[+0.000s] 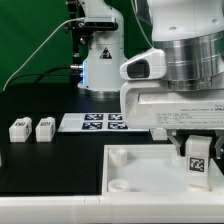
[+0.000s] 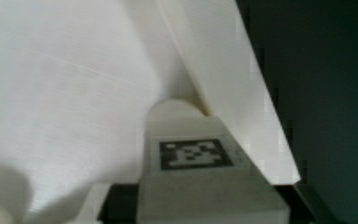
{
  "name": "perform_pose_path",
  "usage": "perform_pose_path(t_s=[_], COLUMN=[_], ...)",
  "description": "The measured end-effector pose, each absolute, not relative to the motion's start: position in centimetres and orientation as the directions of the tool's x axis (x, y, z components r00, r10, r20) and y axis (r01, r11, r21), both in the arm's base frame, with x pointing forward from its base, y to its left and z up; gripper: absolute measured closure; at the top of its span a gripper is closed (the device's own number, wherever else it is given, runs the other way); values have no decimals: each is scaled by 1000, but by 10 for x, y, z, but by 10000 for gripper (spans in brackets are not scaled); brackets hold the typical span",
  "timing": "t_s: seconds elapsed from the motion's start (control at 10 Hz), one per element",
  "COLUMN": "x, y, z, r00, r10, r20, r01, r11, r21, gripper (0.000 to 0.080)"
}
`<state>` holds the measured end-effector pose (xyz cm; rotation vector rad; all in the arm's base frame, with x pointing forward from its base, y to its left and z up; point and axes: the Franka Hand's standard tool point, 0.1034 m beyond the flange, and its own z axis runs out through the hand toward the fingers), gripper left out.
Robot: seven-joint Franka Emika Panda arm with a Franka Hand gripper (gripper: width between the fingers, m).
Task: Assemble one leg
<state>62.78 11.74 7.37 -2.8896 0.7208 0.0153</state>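
Note:
My gripper [image 1: 197,147] is shut on a leg [image 1: 197,162], a small white block with a black-and-white tag. It holds the leg over the large white panel [image 1: 150,172], near the panel's front corner on the exterior view's right. In the wrist view the leg [image 2: 195,150] sits between the dark fingers [image 2: 126,204] of the gripper [image 2: 199,202]. Its far end points into the corner where the panel's floor [image 2: 69,100] meets the raised rim [image 2: 213,70]. Whether the leg touches the panel I cannot tell.
Two more white legs [image 1: 19,128] [image 1: 45,127] lie on the black table at the exterior view's left. The marker board [image 1: 103,122] lies behind the panel. The robot's white base [image 1: 101,55] stands at the back. Round sockets [image 1: 119,156] show at the panel's left corners.

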Motion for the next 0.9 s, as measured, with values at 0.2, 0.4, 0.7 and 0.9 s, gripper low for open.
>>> perform_pose_path(t_s=[0.2,0.4,0.7,0.9], x=[629,628,629,629], y=[118,119,124,124], z=[73,72,71,71], r00=[686,385,99,178], r10=[-720,-907,-971,-961], r20=[-103,-170,-220,-214], r01=[-727,-922,-994,-983], r11=[-673,-372,-86,-164], r21=[-139,-105,-65,-82], gripper=[504,503,503,457])
